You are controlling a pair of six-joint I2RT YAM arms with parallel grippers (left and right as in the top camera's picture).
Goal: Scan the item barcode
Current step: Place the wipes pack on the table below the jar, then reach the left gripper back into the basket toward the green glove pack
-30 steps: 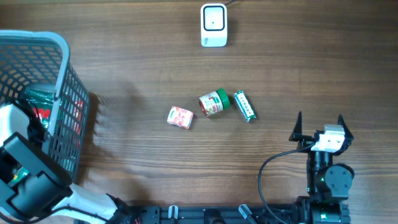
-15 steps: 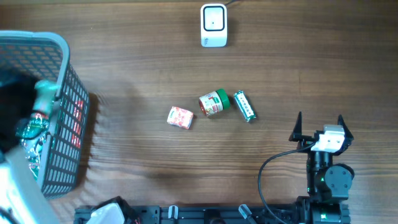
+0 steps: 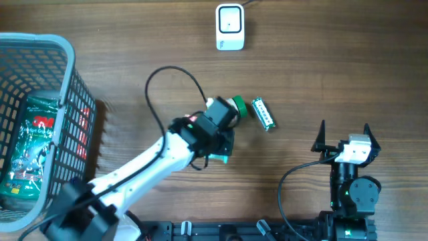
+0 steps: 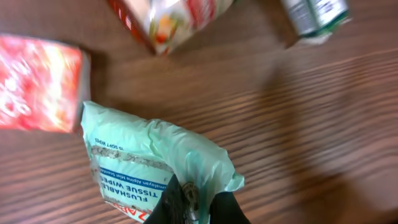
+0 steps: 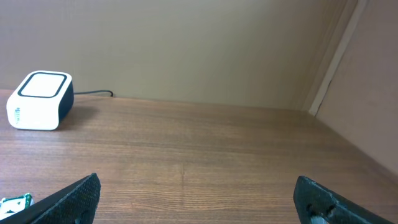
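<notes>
The item, a mint-green packet of flushable tissue wipes, lies low over the wood with my left gripper shut on its crimped edge. From overhead only a teal corner of the packet shows under the left gripper, which has reached to the table's middle. The white barcode scanner stands at the far edge, well beyond the packet, and shows at the left of the right wrist view. At the near right, my right gripper stands wide open with nothing between its fingers.
A red-pink box, a jar with a green lid and a green tube lie just beyond the packet. A grey wire basket at the left holds a dark green packet.
My left arm has swung out of the basket to the middle of the table, carrying the wipes packet, and now covers the red-pink box from above. The right arm has not moved.
</notes>
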